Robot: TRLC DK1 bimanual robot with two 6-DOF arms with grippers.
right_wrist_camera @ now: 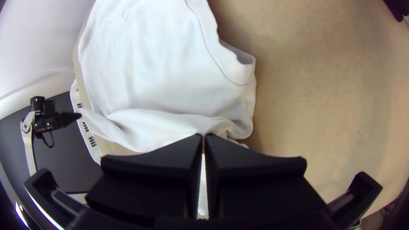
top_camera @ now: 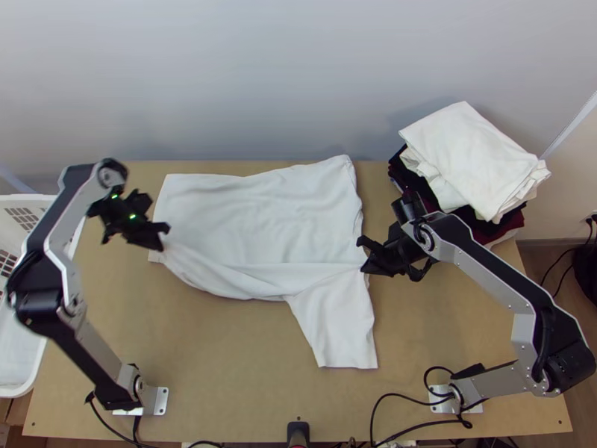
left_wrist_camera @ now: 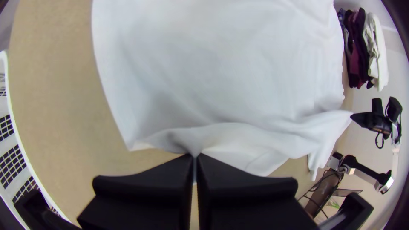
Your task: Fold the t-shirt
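A white, thin-looking cloth t-shirt is lying across the middle of the light wooden table, its body spread toward the top of the frame and one short sleeve pointing down to the lower centre. Along the near side, the cloth is rising into a loose, slack fold between two pinched places.

At centre left, the black wide-fingered left gripper is closing its fingers on the cloth near the straight-edged end, probably the bottom hem. Right of centre, the matching black right gripper is pinching the cloth where the sleeve is joining the body, near the shoulder.

The fabric is looking light and limp, so it will probably be following the fingertips easily while sagging between them. It is unlikely to be breaking, but a shallow pinch could be slipping or catching just the upper layer. Gripping both layers at these two ends seems sound; keeping the stretch between them gently taut should be helping the side fold over straight. The sleeve, hanging free of both grips, will likely be trailing and may be needing its own tuck, best taken at the cuff.
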